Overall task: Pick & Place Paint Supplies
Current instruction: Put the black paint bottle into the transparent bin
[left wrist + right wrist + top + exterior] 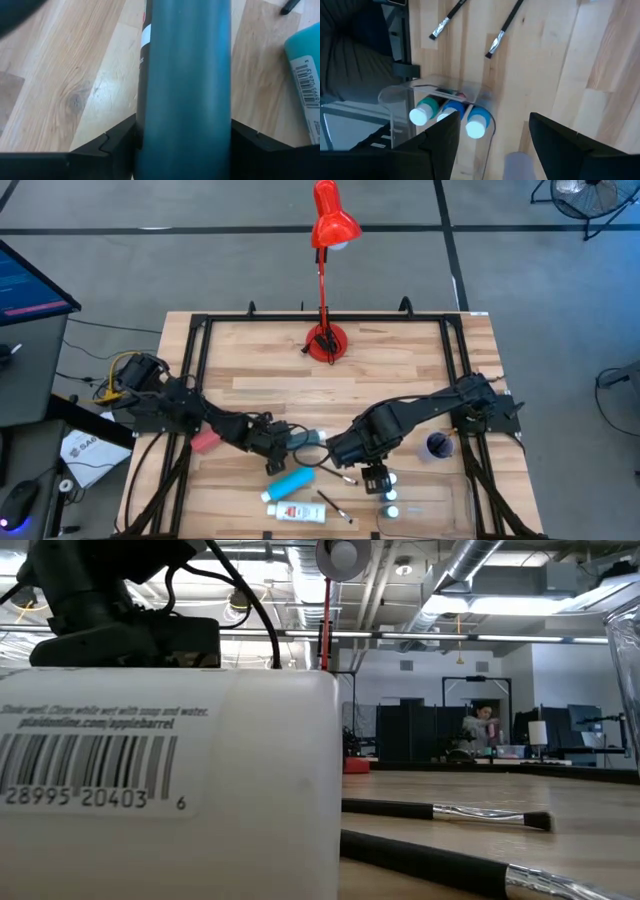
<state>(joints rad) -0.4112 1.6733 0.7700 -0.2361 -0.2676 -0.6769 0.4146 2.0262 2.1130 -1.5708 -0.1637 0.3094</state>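
Three bottles (449, 114) stand side by side in the tray (395, 95), two brushes (504, 29) lying nearby.

A pale wooden counter (400, 370) is set on a grey floor (150, 250). Exposed ducts (470, 580) and strip lights are seen overhead. Dark office furniture (410, 735), possibly partitions, and a distant person (482, 725) are visible.

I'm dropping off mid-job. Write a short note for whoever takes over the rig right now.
Left gripper: closing on the teal tube, mid-table.
Right gripper: open, empty, above the tray.
Done: three bottles stand in the tray.
Left: place the teal tube, then the light-blue tube, white tube, two brushes and the pink-red item beside the left arm, all loose on the table.
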